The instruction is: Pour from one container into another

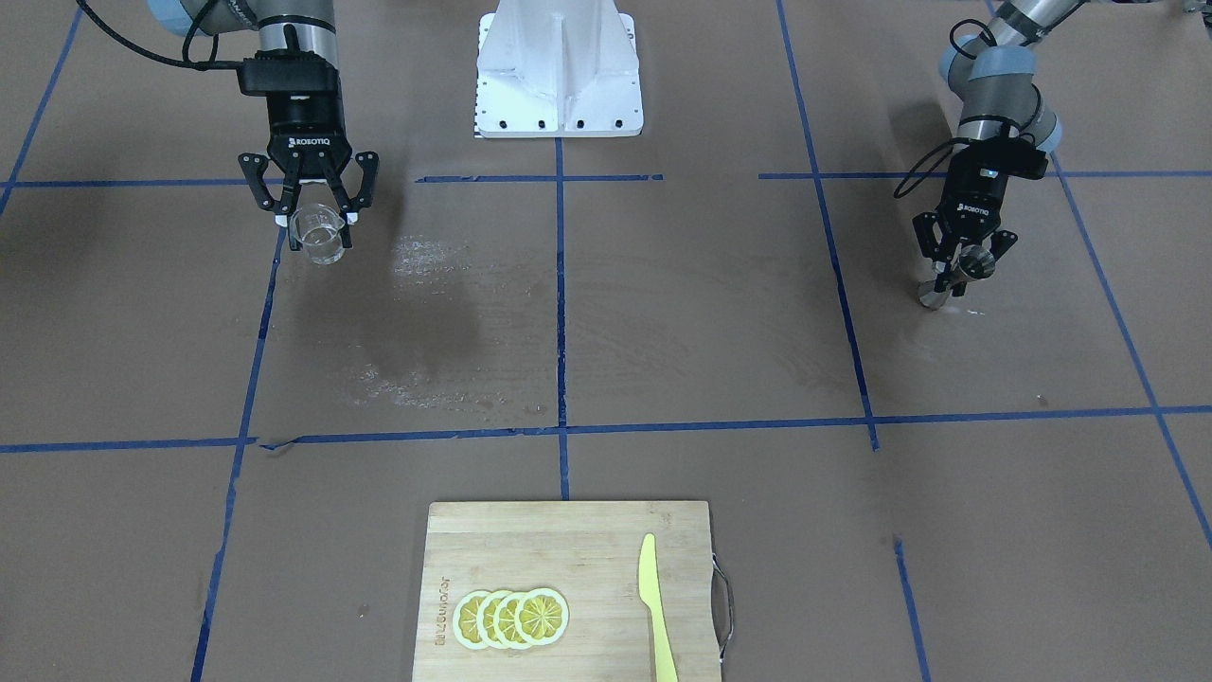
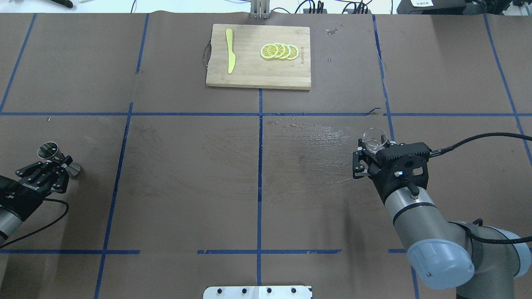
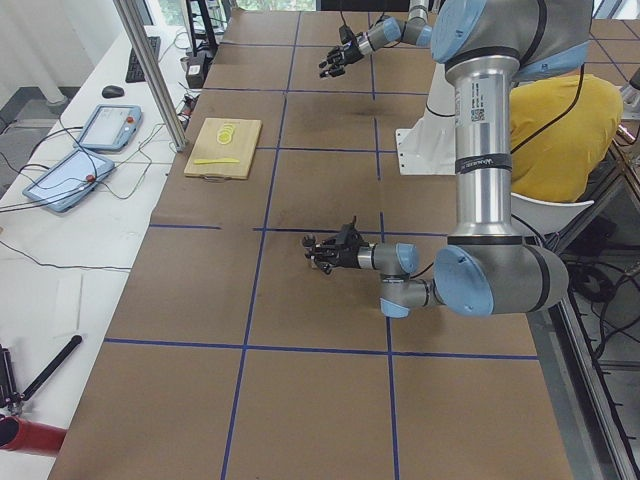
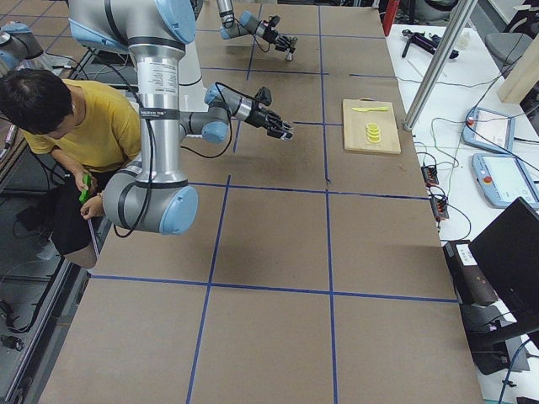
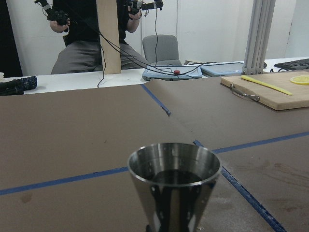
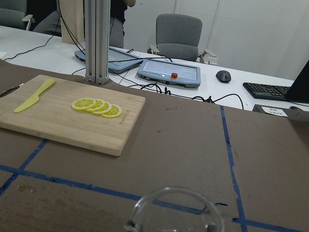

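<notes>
Right gripper (image 1: 317, 216) fingers held the glass beaker (image 1: 319, 237) | left gripper (image 1: 954, 275) fingers clasped the steel jigger (image 1: 977, 263) | vessels well apart | best: level jigger, beaker lip over mouth, tip slowly

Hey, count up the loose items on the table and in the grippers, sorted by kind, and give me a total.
glass beaker: 1
steel jigger: 1
cutting board: 1
yellow knife: 1
lemon slices: 4
Total: 8

Jigger (image 2: 48, 150) left — beaker (image 2: 375, 138) right, well apart
</notes>
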You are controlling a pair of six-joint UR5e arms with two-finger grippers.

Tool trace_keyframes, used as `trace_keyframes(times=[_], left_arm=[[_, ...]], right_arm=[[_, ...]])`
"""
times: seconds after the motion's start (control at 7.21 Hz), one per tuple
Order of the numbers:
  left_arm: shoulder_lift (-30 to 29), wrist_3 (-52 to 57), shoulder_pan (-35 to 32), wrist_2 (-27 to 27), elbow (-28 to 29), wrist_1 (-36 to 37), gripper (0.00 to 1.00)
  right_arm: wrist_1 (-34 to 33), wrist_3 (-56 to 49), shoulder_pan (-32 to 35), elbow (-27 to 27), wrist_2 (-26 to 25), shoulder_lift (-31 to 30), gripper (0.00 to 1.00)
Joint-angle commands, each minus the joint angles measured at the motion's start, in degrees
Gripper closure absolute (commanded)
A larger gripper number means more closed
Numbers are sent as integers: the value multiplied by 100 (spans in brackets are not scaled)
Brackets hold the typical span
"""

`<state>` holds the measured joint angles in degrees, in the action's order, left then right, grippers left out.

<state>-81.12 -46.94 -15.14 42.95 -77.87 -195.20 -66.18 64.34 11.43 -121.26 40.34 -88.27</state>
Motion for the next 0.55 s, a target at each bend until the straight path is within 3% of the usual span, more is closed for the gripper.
trace_keyframes(times=[0.0,0.42], left_arm=[[0,0,2,3,9,0,76],[9,-9,29,3,9,0,72]], right_arm=[[0,0,0,-2,0,20,96],[0,0,0,-20,0,20,96]])
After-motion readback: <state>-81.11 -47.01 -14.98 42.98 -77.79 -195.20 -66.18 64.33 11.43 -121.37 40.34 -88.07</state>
